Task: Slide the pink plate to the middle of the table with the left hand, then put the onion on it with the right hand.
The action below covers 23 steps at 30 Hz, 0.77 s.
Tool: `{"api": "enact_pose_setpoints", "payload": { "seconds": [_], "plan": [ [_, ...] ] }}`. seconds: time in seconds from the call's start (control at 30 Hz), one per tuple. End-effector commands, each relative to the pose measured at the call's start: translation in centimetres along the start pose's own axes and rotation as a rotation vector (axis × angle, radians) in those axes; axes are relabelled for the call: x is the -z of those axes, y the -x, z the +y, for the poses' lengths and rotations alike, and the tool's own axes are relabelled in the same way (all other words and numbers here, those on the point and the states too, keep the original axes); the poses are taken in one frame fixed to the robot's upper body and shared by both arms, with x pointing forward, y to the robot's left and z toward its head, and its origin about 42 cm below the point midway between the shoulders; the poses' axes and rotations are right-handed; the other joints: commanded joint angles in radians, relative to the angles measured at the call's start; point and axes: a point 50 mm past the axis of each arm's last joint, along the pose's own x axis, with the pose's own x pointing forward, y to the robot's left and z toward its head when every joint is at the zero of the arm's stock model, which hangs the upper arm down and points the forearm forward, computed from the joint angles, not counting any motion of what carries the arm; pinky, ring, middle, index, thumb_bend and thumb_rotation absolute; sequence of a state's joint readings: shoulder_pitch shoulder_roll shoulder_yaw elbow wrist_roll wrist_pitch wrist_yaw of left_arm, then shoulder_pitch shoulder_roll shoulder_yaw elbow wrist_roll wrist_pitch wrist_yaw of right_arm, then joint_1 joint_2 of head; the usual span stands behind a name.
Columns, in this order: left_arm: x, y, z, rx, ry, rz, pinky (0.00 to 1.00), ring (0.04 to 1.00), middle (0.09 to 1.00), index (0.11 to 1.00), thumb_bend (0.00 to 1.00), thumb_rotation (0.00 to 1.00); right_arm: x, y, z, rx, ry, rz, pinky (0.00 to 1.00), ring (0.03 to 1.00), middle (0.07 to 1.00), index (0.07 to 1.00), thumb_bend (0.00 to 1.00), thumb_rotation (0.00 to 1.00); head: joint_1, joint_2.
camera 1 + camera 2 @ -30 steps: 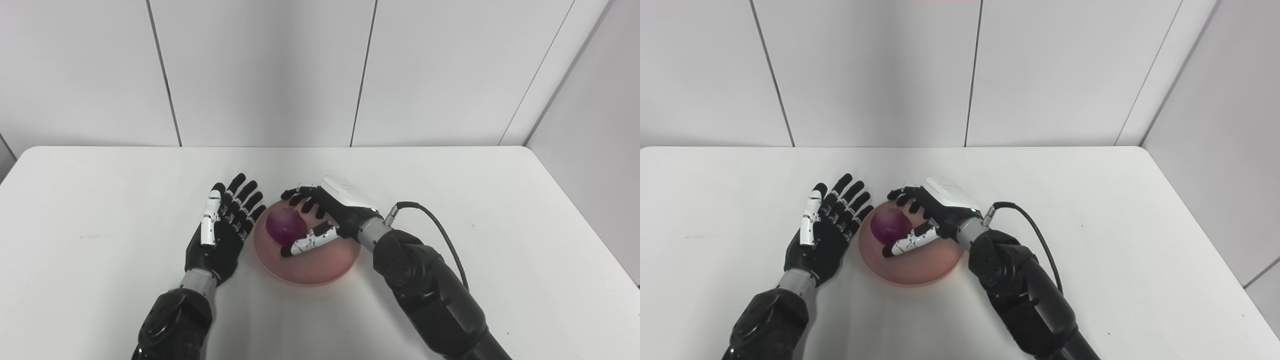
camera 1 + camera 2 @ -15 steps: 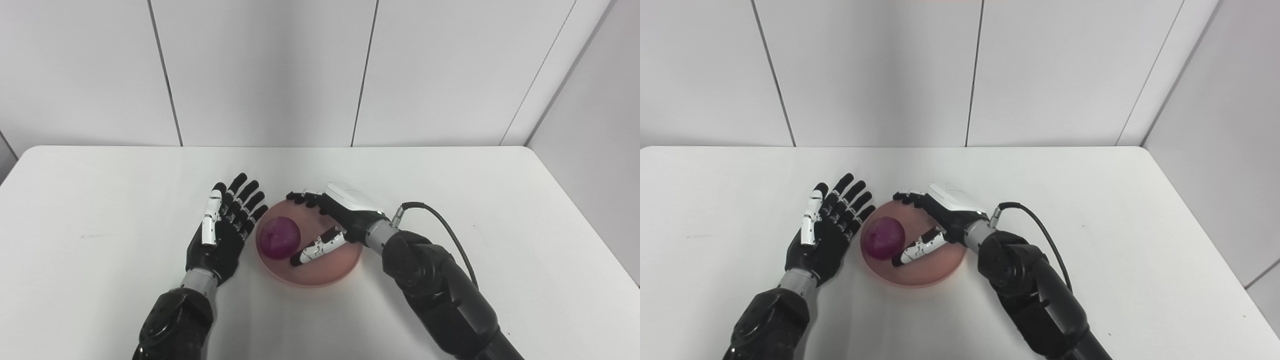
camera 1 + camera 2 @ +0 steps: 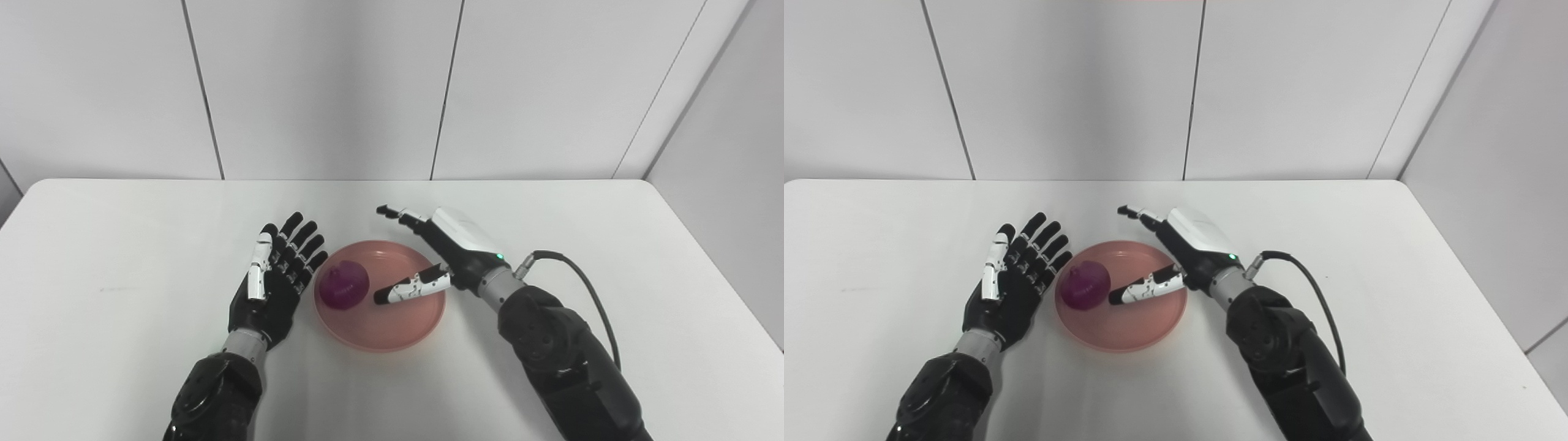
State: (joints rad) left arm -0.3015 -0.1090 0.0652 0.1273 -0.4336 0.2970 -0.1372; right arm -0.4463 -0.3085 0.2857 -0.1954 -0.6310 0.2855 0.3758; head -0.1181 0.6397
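Its fingers now spread wide and empty, the right hand has let go and drawn back toward the frame's right, leaving the onion on the left side of the pink plate at mid-surface, beside the open, flat left hand; the placing looks done.

Both head cameras look down and forward from above the near edge of the white bench toward the panelled wall, set side by side, sharing nearly the whole benchtop, the right eye view shifted slightly rightward.
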Motion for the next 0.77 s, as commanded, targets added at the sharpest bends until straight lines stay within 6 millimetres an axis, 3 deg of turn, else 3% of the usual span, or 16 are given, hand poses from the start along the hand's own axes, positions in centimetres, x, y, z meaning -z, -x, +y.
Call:
{"api": "enact_pose_setpoints", "payload": {
  "seconds": [0.0,0.37,0.43,0.47,0.53,0.57,0.6,0.67,0.73],
  "plan": [
    [2.2,0.7,1.1,-0.055,0.011,0.119,0.93,0.935,0.934,0.923,0.39,1.00,-1.3,0.3,-2.1,0.085,0.013,-0.097,0.76,0.849,0.885,0.914,1.00,0.50,0.000,-0.001],
    [2.2,0.7,1.3,-0.048,0.003,0.117,0.93,0.942,0.941,0.932,0.39,1.00,-0.2,2.7,-3.6,0.206,-0.148,-0.081,0.77,0.856,0.885,0.905,1.00,0.52,-0.013,-0.007],
    [2.2,0.7,1.3,-0.049,0.004,0.116,0.93,0.938,0.938,0.930,0.39,1.00,0.2,3.1,-3.4,0.232,-0.175,-0.052,0.57,0.728,0.891,0.905,1.00,0.50,-0.014,-0.007],
    [2.2,0.7,1.3,-0.050,0.004,0.117,0.93,0.937,0.938,0.930,0.39,1.00,0.4,3.4,-3.2,0.247,-0.188,-0.030,0.34,0.442,0.894,0.910,1.00,0.50,-0.014,-0.007],
    [2.2,0.7,1.3,-0.048,0.003,0.116,0.93,0.937,0.939,0.931,0.39,1.00,0.9,3.8,-2.7,0.264,-0.215,0.008,0.22,0.300,0.893,0.915,1.00,0.52,-0.017,-0.007],
    [2.2,0.7,1.4,-0.046,0.002,0.116,0.93,0.937,0.939,0.930,0.39,1.00,1.1,4.0,-2.4,0.271,-0.233,0.032,0.56,0.639,0.899,0.920,1.00,0.53,-0.018,-0.007],
    [2.1,0.7,1.4,-0.046,0.000,0.116,0.93,0.936,0.938,0.929,0.39,1.00,1.4,4.3,-2.1,0.282,-0.242,0.062,0.82,0.801,0.900,0.922,1.00,0.55,-0.018,-0.007],
    [2.1,0.7,1.4,-0.046,0.001,0.117,0.93,0.935,0.937,0.928,0.39,1.00,1.8,4.7,-1.5,0.310,-0.267,0.107,0.94,0.847,0.894,0.920,1.00,0.57,-0.019,-0.008],
    [2.1,0.7,1.4,-0.047,0.002,0.116,0.93,0.937,0.940,0.932,0.39,1.00,2.1,5.0,-1.1,0.329,-0.304,0.131,0.99,0.864,0.884,0.915,1.00,0.59,-0.020,-0.008]
  ]
}}
